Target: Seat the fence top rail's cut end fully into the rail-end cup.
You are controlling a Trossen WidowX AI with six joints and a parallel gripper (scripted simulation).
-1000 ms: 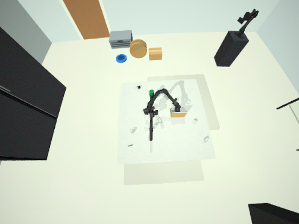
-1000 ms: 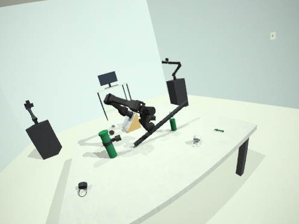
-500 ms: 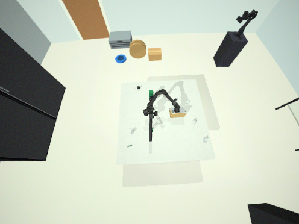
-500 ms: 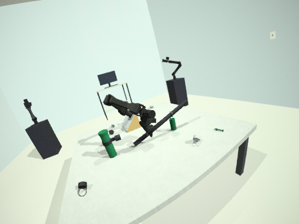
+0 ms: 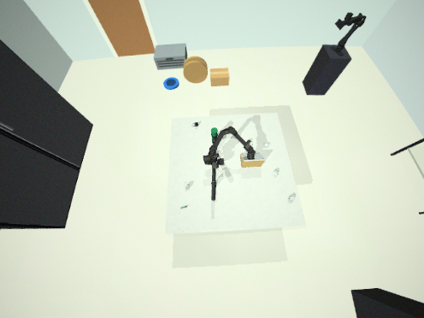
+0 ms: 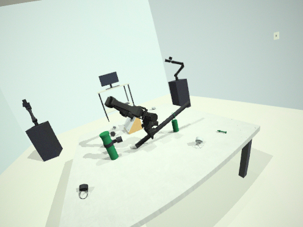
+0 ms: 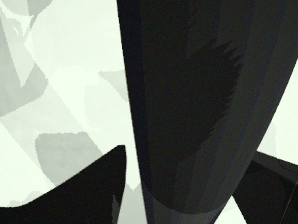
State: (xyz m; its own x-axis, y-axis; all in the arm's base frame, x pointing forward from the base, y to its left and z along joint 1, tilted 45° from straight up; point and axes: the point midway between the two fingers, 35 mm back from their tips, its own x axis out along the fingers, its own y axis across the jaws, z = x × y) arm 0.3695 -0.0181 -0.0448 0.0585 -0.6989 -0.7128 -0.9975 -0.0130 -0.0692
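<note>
The black rail (image 5: 214,188) (image 6: 168,121) (image 7: 185,100) slants down from above the small green post (image 6: 175,126), crossing its thin loop cap. Its lower end is close to the table top, short of the rail-end cup (image 6: 119,139). The cup hangs on the black brace band (image 6: 108,144), around the big green post (image 6: 112,153) (image 5: 214,132), roughly mid-height below the post cap (image 6: 104,133). My gripper (image 6: 151,134) (image 7: 170,149) is partly open around the rail. In the wrist view a narrow gap shows beside the left finger; the rail partly hides the right finger.
The arm rises from a wedge-shaped base (image 5: 252,161) (image 6: 135,125). A loose black fitting (image 6: 83,187) (image 5: 196,124), a pale fitting (image 6: 198,140) (image 5: 188,185) and a small green part (image 6: 222,131) (image 5: 184,207) lie on the table (image 5: 239,209) (image 6: 159,180).
</note>
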